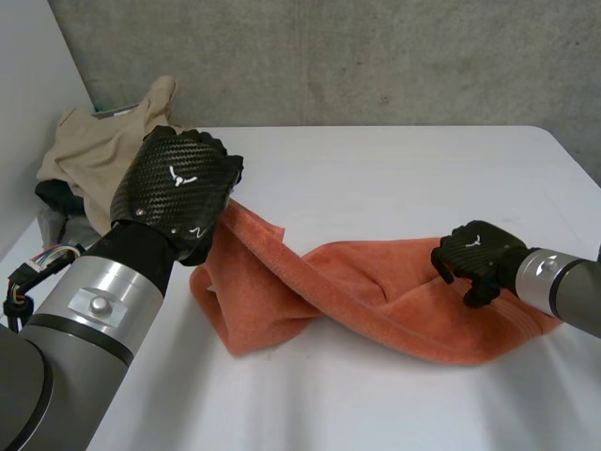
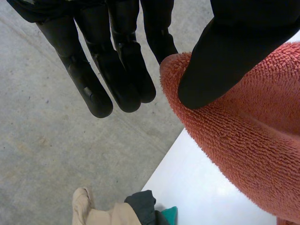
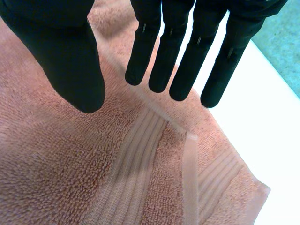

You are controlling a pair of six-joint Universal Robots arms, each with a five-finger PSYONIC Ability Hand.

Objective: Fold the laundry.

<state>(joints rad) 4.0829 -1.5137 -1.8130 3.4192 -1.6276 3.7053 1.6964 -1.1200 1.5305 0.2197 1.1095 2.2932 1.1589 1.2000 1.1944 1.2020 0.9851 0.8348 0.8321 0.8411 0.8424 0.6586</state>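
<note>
orange towel (image 1: pixel 376 291) lies bunched and twisted across middle of white surface (image 1: pixel 394 169). towel's left end rises to left hand (image 1: pixel 178 188): thumb rests against a fold, index finger presses opposite it, other fingers clear of cloth, towel's edge pinched between thumb and index finger. right hand (image 1: pixel 479 256) sits over towel's right end, near hemmed corner: fingers straight, thumb apart, nothing gripped. pile of clothes (image 1: pixel 89 150), beige garment on top, lies at far left corner of surface, behind left hand.
</note>
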